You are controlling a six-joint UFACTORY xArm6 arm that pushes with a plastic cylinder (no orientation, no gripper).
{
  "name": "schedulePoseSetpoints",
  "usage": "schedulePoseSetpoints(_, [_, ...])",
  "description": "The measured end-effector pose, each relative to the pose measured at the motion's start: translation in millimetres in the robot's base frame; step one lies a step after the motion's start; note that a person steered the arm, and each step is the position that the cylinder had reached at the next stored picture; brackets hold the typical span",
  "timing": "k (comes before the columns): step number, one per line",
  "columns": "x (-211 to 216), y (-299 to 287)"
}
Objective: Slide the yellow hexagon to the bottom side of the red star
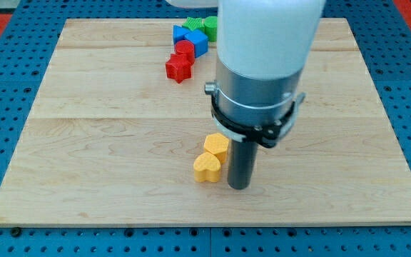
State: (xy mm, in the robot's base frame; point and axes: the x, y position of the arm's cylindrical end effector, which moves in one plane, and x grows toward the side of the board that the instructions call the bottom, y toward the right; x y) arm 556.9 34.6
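Note:
The yellow hexagon (216,146) lies on the wooden board (105,143) below the middle. A yellow heart (207,168) touches its lower left side. The red star (179,68) lies near the view's top, left of centre, far above the hexagon. My tip (239,185) rests on the board just right of the yellow heart and just below right of the hexagon, very close to both.
A red cylinder (185,50) sits just above the red star. A blue block (195,43), a second blue block (180,31), a green block (193,24) and a green cylinder (210,27) cluster at the top edge. The arm's wide body (262,64) hides the board behind it.

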Motion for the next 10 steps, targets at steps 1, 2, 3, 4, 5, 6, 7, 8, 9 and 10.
schedulePoseSetpoints(1, [-29.1, -11.2])
schedulePoseSetpoints(2, [-59.5, -14.7])
schedulePoseSetpoints(3, [-91.2, -15.6])
schedulePoseSetpoints(4, [-114.1, -41.7])
schedulePoseSetpoints(5, [-114.2, -75.7])
schedulePoseSetpoints(6, [-114.2, -92.0])
schedulePoseSetpoints(7, [-114.2, -122.5])
schedulePoseSetpoints(8, [-114.1, -158.3])
schedulePoseSetpoints(9, [-122.1, -142.1])
schedulePoseSetpoints(10, [-138.5, -94.3])
